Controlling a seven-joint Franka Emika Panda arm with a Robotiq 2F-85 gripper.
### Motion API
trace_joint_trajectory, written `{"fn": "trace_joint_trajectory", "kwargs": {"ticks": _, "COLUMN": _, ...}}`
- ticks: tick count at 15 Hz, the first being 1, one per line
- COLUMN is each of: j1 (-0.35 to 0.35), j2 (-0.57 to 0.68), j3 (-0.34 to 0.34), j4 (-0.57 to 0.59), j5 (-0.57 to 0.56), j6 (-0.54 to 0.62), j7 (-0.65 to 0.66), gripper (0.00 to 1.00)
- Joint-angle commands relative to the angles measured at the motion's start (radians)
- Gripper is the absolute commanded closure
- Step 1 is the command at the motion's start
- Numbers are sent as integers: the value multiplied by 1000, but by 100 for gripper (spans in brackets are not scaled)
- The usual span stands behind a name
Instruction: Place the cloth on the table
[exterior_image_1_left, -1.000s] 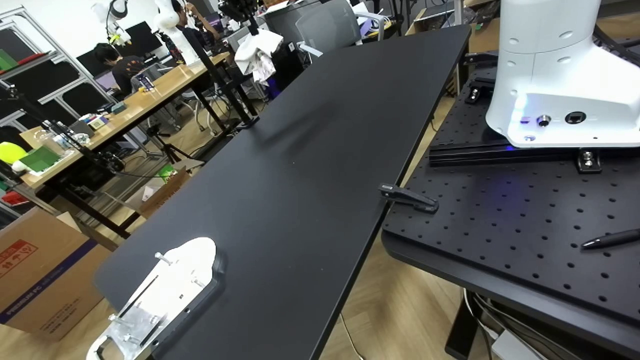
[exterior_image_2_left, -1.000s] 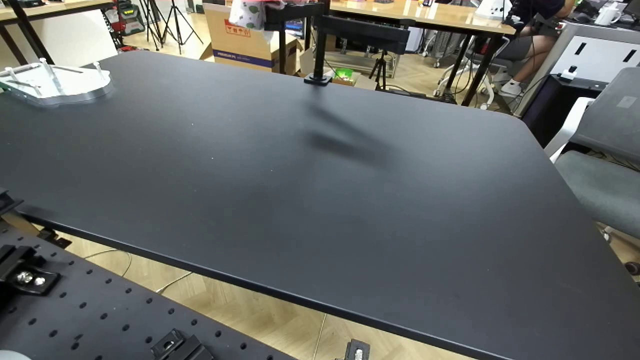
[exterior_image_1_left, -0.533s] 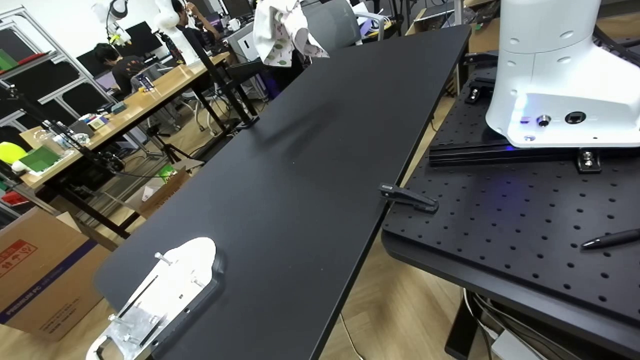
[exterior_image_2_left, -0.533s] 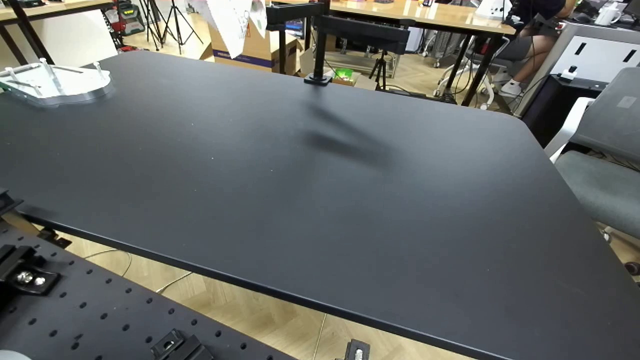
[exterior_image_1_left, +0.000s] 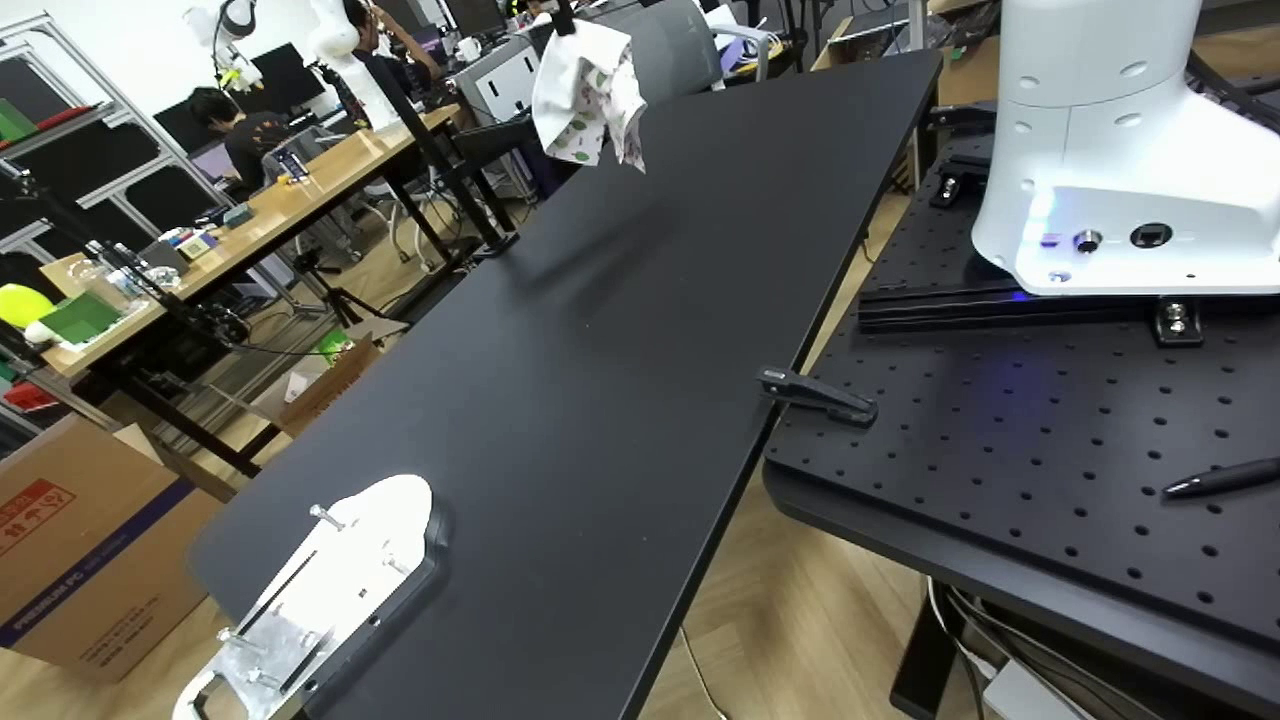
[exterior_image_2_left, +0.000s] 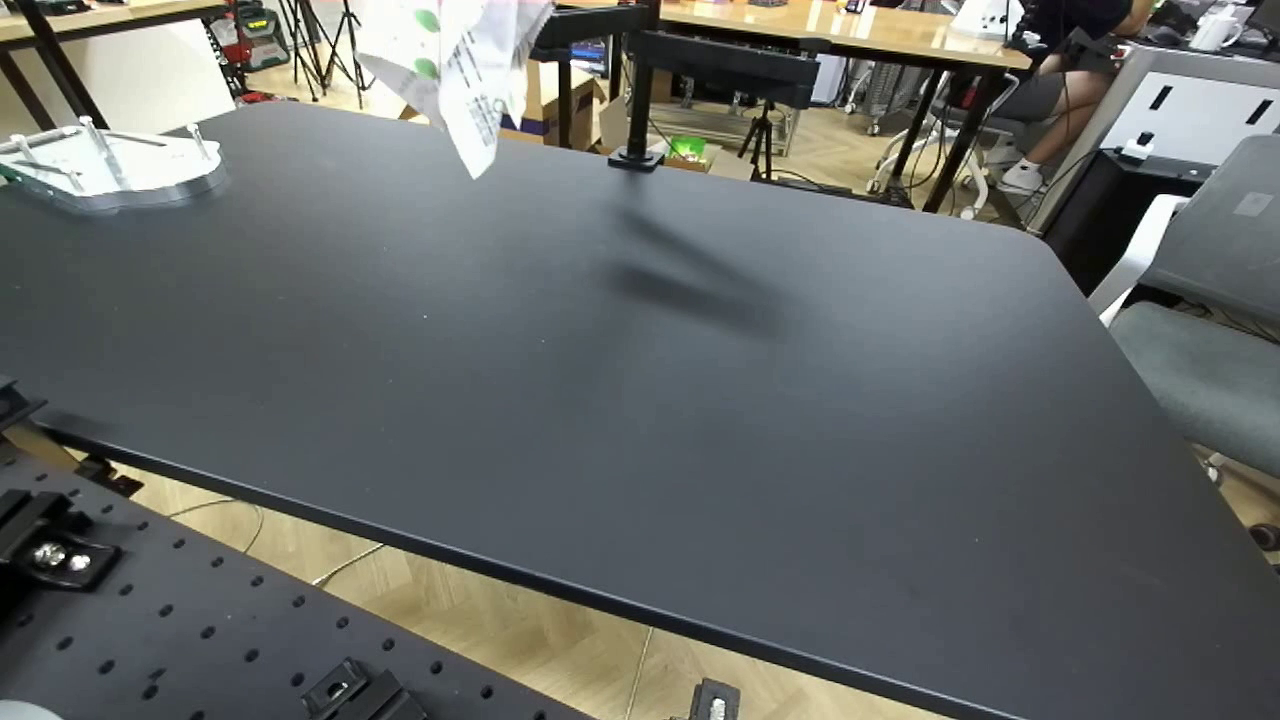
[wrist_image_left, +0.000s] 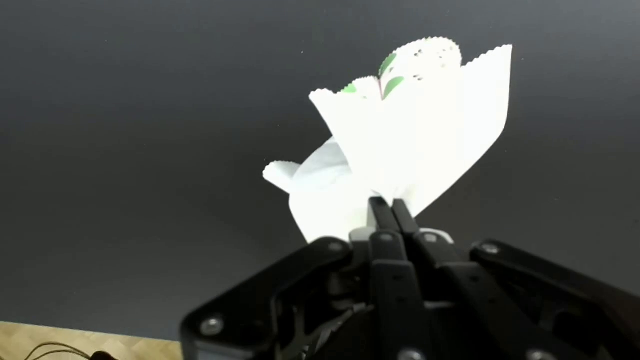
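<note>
1. A black surface (exterior_image_1_left: 600, 400) runs through both exterior views, with a perforated board (exterior_image_1_left: 1000, 440) just beside its long edge.
2. The board carries a white robot base (exterior_image_1_left: 1110, 170) and a black pen (exterior_image_1_left: 1222, 480); a black clamp (exterior_image_1_left: 818, 396) reaches over to the surface.
3. Toward one end of the surface rests a white plate (exterior_image_1_left: 345, 565), pegs (exterior_image_2_left: 101, 150) rising from it.
4. The gripper (wrist_image_left: 389, 203) is squeezed together, pinching a gathered part of the white cloth (wrist_image_left: 415, 135).
5. It hangs in folds in the air above the surface, well apart from the plate; the wrist view shows a scalloped edge and green leaf print.
6. Past the surface stand a cardboard box (exterior_image_1_left: 90, 540) and a grey chair (exterior_image_1_left: 670, 50).
7. Farther off, a person (exterior_image_1_left: 258, 140) is near a wooden desk (exterior_image_1_left: 330, 180).
</note>
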Motion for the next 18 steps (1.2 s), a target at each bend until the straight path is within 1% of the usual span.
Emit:
{"fn": "trace_joint_trajectory", "kwargs": {"ticks": 1, "j1": -3, "j2": 21, "j3": -26, "j4": -109, "j5": 6, "j6": 167, "j7": -17, "gripper": 99}}
{"fn": "trace_joint_trajectory", "kwargs": {"ticks": 5, "j1": -9, "j2": 95, "j3": -39, "j4": -177, "j5": 3, "j6": 275, "j7": -19, "gripper": 99}}
{"fn": "trace_joint_trajectory", "kwargs": {"ticks": 8, "j1": -15, "j2": 161, "j3": -43, "j4": -191, "j5": -6, "j6": 327, "j7": -20, "gripper": 99}}
{"fn": "trace_joint_trajectory", "kwargs": {"ticks": 11, "j1": -22, "j2": 219, "j3": -43, "j4": -190, "j5": -18, "j6": 361, "j7": -25, "gripper": 99}}
{"fn": "trace_joint_trajectory", "kwargs": {"ticks": 13, "j1": -25, "j2": 252, "j3": -42, "j4": -186, "j5": -16, "j6": 361, "j7": -25, "gripper": 99}}
{"fn": "trace_joint_trajectory", "kwargs": {"ticks": 14, "j1": -26, "j2": 266, "j3": -42, "j4": -182, "j5": -12, "j6": 356, "j7": -26, "gripper": 73}}
{"fn": "trace_joint_trajectory", "kwargs": {"ticks": 15, "j1": -28, "j2": 275, "j3": -41, "j4": -179, "j5": -7, "j6": 351, "j7": -26, "gripper": 72}}
{"fn": "trace_joint_trajectory", "kwargs": {"ticks": 18, "j1": -28, "j2": 269, "j3": -36, "j4": -171, "j5": 8, "j6": 316, "j7": -23, "gripper": 53}}
